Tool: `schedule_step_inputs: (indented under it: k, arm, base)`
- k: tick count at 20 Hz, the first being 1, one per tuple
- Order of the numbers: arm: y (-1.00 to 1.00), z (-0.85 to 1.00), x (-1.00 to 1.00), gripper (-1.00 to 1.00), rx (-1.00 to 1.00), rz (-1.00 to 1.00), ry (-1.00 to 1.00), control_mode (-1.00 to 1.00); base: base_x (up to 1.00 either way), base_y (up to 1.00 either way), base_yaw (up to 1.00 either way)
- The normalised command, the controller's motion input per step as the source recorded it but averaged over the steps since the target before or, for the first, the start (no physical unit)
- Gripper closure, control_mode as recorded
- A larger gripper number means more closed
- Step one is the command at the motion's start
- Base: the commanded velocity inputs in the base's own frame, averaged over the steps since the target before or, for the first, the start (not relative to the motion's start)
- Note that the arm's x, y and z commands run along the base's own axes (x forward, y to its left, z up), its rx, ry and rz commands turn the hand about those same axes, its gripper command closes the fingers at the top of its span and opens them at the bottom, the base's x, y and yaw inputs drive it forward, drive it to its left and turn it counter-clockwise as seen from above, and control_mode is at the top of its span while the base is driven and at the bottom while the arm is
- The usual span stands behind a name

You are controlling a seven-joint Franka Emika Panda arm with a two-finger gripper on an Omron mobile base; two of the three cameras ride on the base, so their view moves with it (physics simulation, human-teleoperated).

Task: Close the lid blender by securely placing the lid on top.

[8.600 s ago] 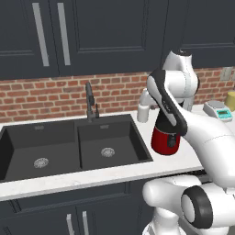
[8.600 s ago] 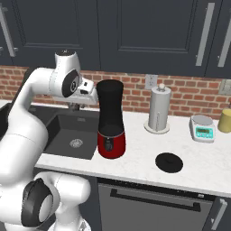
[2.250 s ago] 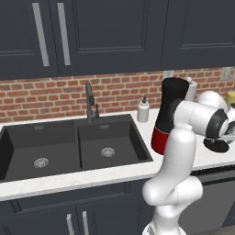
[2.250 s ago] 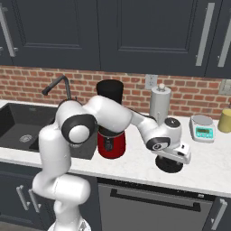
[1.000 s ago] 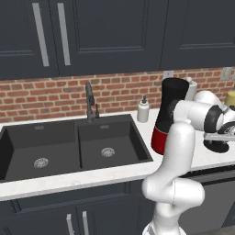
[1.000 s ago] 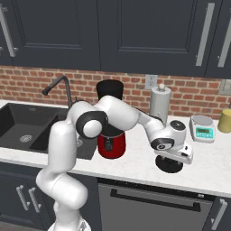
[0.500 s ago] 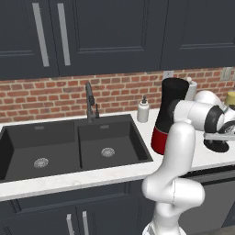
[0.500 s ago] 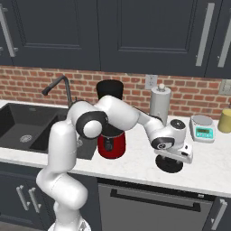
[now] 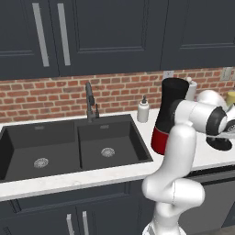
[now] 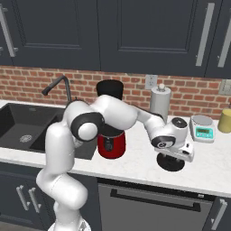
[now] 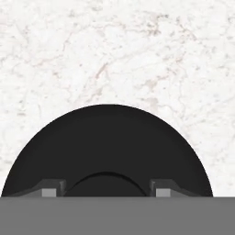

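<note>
Left base view: the blender [image 9: 169, 114] is standing open on the counter [image 9: 117, 170] while the arm is reaching right, down to the lid [image 9: 219, 143].

Right base view: the gripper [image 10: 176, 156] is holding the lid [image 10: 170, 163] just off the counter, right of the blender [image 10: 111, 122].

Hand view: the jaws, wide a second ago, are now gripping the knob of the lid [image 11: 106, 151], and lifting has begun.

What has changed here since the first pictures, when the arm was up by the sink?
The arm swung from the sink side across the blender and down to the counter on its far side. Its tool lowered onto the flat black lid and has closed on the lid's raised knob. The lid has been raised a little from its spot, and the blender, paper roll and scale stayed put.
</note>
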Motion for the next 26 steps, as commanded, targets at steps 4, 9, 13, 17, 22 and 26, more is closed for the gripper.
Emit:
schedule_step_inputs:
  k: [4,9,13,17,22,26]
  arm:
    - [0.0,0.65,-0.22,1.0,0.0,0.0,-0.08,-1.0]
    - [0.0,0.71,-0.33,1.0,0.0,0.0,-0.1,-1.0]
    - [0.0,0.84,-0.39,1.0,0.0,0.0,-0.14,-1.0]
    - [0.02,0.92,-0.32,1.0,0.0,0.0,-0.16,-1.0]
    - [0.06,0.9,-0.27,1.0,0.0,0.02,-0.14,-1.0]
    - [0.18,0.91,-0.06,1.0,0.0,0.04,-0.07,-1.0]
  base:
    - [0.0,0.0,0.0]
    - [0.0,0.0,0.0]
    - [0.0,0.0,0.0]
    - [0.0,0.0,0.0]
    - [0.0,0.0,0.0]
    - [0.0,0.0,0.0]
